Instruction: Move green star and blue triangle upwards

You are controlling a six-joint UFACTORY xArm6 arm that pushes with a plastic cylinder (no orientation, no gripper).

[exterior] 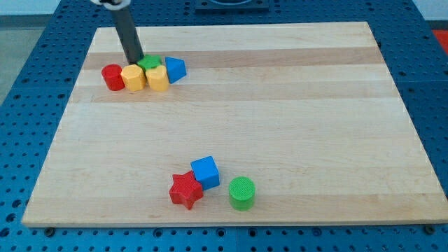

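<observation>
On the wooden board (231, 126), near its upper-left corner, five blocks crowd together in a tight cluster: a red cylinder (112, 77) at the view's left end, a yellow block (133, 78) touching it, a second yellow block (157, 78) just beside that, the green star (148, 64) wedged behind the two yellow pieces, and the blue triangle (175, 69) closing the row at the view's right. My tip (135, 60) comes down at the back of the cluster, at about 9 o'clock from the green star and 12 o'clock from the first yellow block, close against both; whether it touches either cannot be told. The rod carries no jaws or fingers, so it grasps nothing. From the star, the blue triangle sits at roughly 3 o'clock, near it with the second yellow block pressed up between them. Well apart, toward the board's lower edge, a second group gathers: a red star (186, 190), a blue cube (205, 172) touching it at 1 o'clock, and a green cylinder (241, 193) standing just beside them at 3 o'clock. A blue perforated table (28, 84) surrounds the board.
</observation>
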